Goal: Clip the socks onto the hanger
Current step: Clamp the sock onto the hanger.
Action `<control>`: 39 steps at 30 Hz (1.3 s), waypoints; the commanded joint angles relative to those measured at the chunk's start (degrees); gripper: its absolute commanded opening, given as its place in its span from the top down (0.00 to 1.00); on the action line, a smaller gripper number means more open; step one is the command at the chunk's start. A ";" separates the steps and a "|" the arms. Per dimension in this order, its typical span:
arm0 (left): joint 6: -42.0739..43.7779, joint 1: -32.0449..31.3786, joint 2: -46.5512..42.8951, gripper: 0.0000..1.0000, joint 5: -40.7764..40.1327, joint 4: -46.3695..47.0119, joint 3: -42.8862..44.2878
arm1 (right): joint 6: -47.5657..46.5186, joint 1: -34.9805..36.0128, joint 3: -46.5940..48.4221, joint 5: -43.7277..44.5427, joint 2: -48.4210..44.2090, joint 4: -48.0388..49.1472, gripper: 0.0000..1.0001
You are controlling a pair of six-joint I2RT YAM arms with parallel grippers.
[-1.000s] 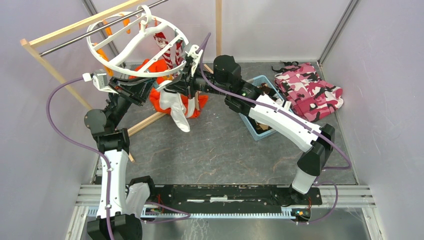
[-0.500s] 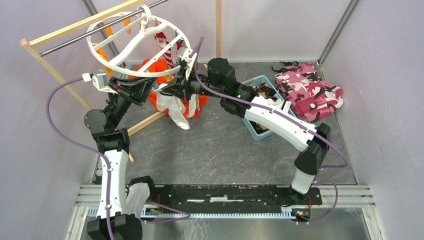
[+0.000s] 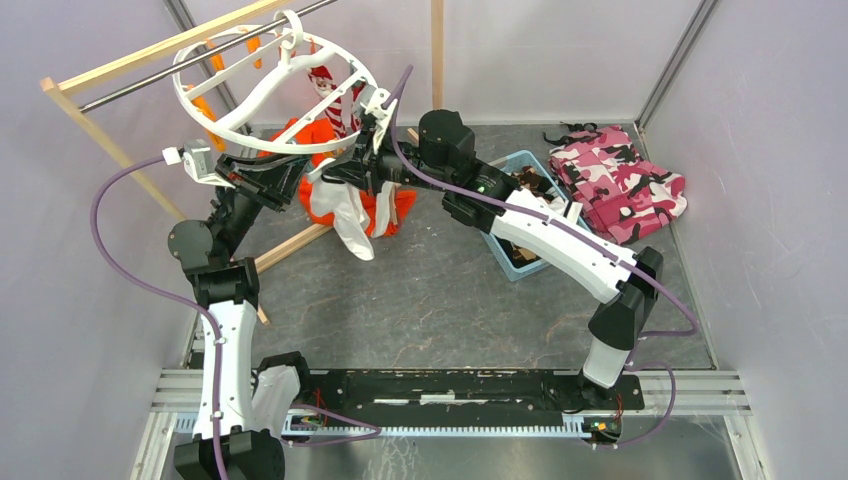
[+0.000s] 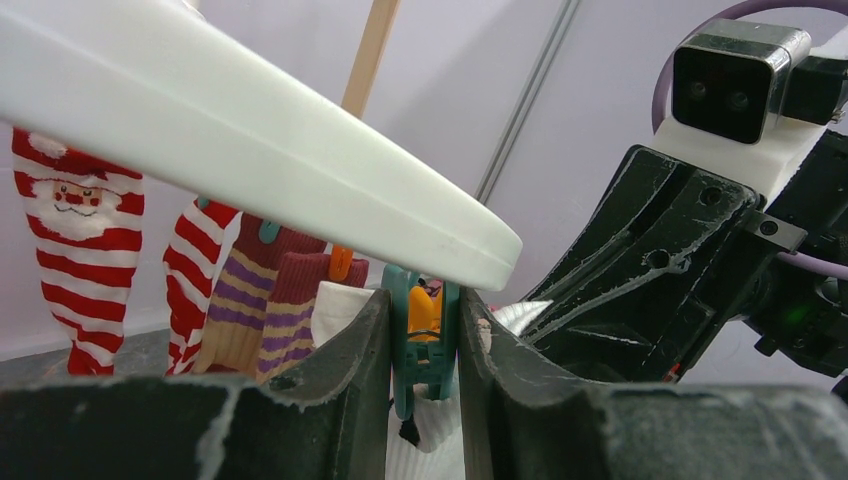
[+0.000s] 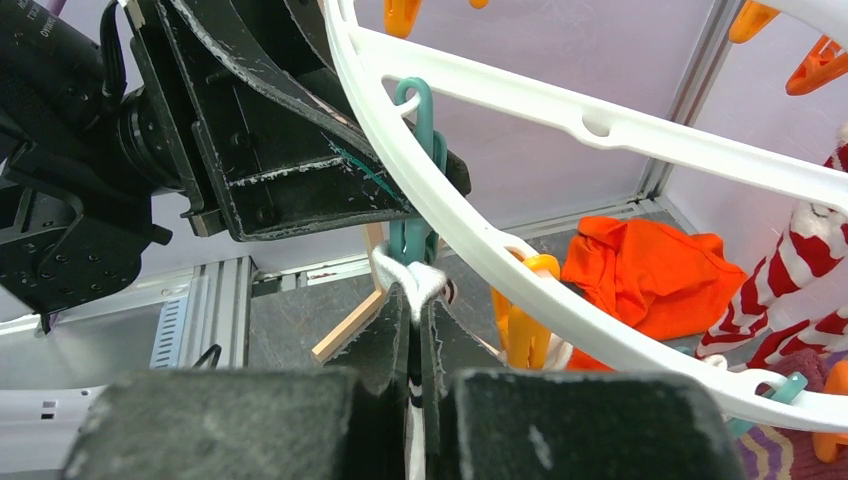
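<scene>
The grey table carries everything, with a wooden rack standing at its far left. The hanger hangs from that rack, its white ring tilted above the table's far-left part. Both arms reach up to the ring's near edge from either side.

A pink camouflage cloth lies at the far right, well apart from the hanger. An orange garment lies heaped on the table below the ring. A blue bin sits under the right arm's forearm.

A white sock dangles over the orange garment, its top edge raised to the ring. A red-and-white striped sock with a Santa face is already clipped to the far side of the ring. A pair of purple-and-tan striped socks hangs just beside it.

The right tool is closed, pinching the white sock's bunched top edge between its fingers. The left tool is closed on a teal clip, its fingers pressing both sides. That clip hangs from the ring's rim, and the sock's pinched edge sits directly under its lower end. Whether the sock is inside the clip's mouth cannot be told.
</scene>
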 commanded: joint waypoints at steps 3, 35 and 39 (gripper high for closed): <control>-0.36 -0.11 -0.24 0.95 -0.21 0.32 2.34 | -0.14 0.84 1.29 -0.12 0.48 1.75 1.00; 3.40 -0.17 -1.40 0.94 -1.15 -4.13 2.19 | -2.18 1.08 1.88 4.38 -0.41 3.25 1.00; 3.90 -0.14 -1.67 0.94 -1.12 -4.31 2.01 | -0.90 1.04 1.84 4.03 -0.31 3.85 1.00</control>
